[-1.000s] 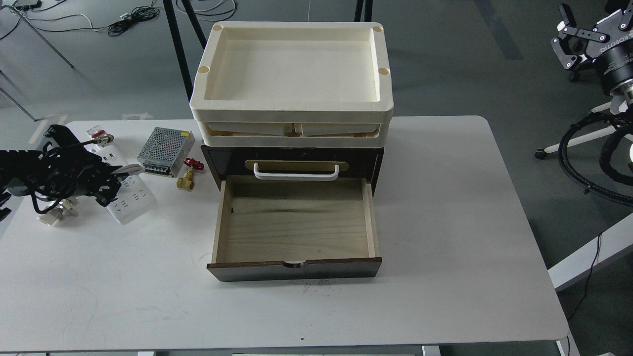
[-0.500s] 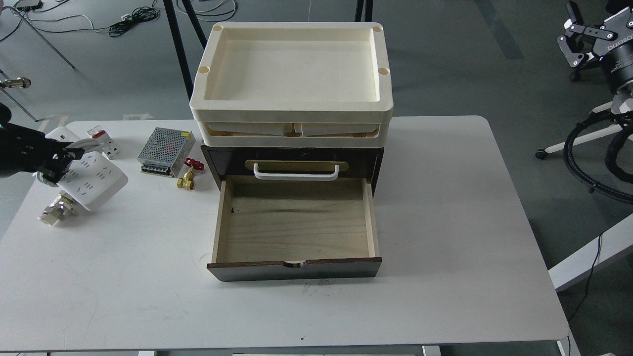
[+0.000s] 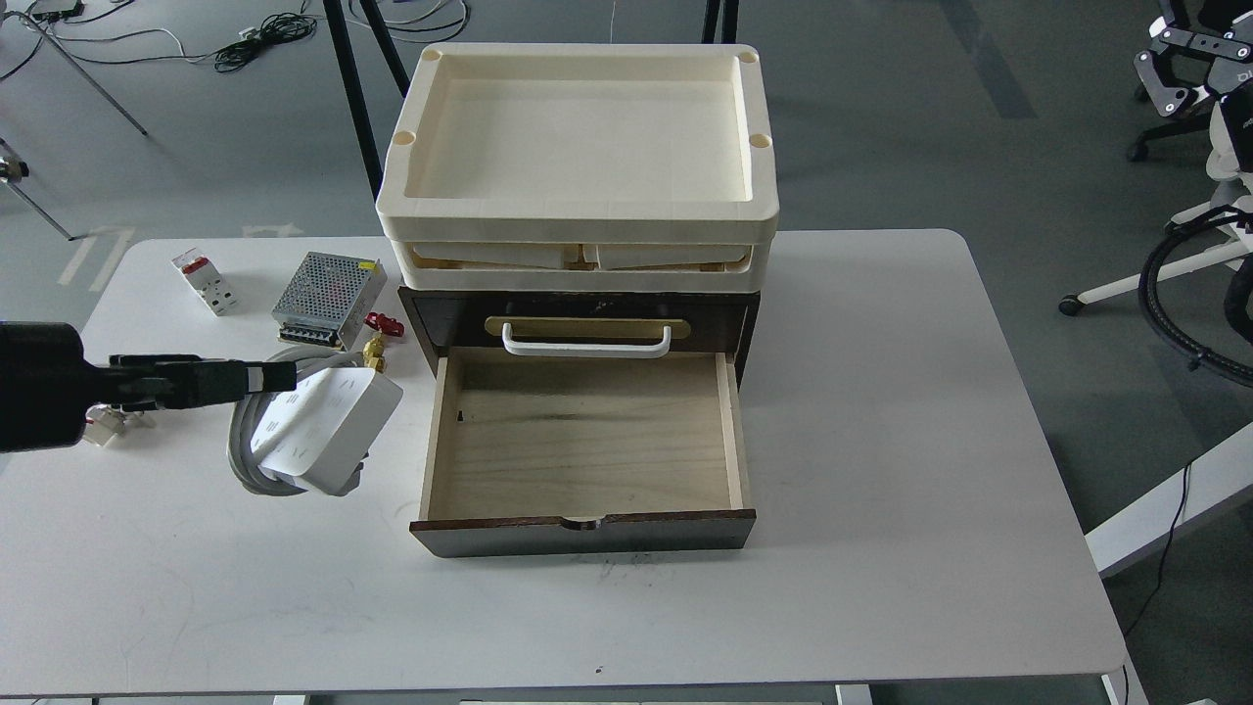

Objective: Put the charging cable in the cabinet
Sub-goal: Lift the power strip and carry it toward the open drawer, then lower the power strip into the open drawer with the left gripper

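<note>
The charging cable (image 3: 328, 431), a white power strip with its grey-white cord (image 3: 247, 446) looped under it, hangs tilted above the table just left of the open drawer. My left gripper (image 3: 277, 376) reaches in from the left edge and is shut on the strip's looped cord. The cabinet (image 3: 578, 318) is a dark brown box with a white bar handle; its pale wooden drawer (image 3: 587, 441) is pulled out and empty. My right gripper (image 3: 1180, 54) is raised at the top right corner, far from the table, only partly in view.
Cream trays (image 3: 578, 211) are stacked on the cabinet. A silver mesh box (image 3: 328, 286), a small white red-switched block (image 3: 204, 282) and a brass valve with a red handle (image 3: 377, 343) lie at the back left. A small metal fitting (image 3: 103, 423) lies under my left arm.
My left gripper has carried the power strip from the table's far left towards the right, up to the drawer's left side. The right gripper has barely moved.
</note>
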### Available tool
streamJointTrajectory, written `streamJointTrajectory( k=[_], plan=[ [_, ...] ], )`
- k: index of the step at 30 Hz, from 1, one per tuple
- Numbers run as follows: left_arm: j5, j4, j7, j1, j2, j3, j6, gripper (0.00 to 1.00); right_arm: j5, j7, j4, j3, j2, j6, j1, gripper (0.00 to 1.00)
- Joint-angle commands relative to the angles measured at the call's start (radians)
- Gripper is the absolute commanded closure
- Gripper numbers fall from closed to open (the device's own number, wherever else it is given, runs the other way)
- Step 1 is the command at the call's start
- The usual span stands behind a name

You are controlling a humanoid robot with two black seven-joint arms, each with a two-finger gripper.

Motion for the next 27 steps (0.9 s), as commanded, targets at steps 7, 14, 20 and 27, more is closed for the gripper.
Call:
streamJointTrajectory(
  k=[7, 14, 20, 27],
  plan=[
    [-0.311, -0.002, 0.000, 0.012, -0.198, -0.009, 0.063, 1.00, -0.001, 0.000, -0.036, -0.002, 0.009, 0.002, -0.003, 0.01],
    [-0.371, 0.036, 0.000, 0.064, -0.364, -0.009, 0.143, 1.00, -0.001, 0.000, -0.047, -0.002, 0.013, -0.003, 0.005, 0.01],
    [-0.425, 0.125, 0.000, 0.124, -0.488, -0.011, 0.195, 1.00, -0.001, 0.000, -0.049, -0.002, 0.000, -0.003, 0.003, 0.01],
    [-0.445, 0.269, 0.000, 0.157, -0.603, -0.011, 0.209, 1.00, -0.001, 0.000, -0.047, 0.000, 0.000, -0.006, 0.005, 0.01]
  ],
)
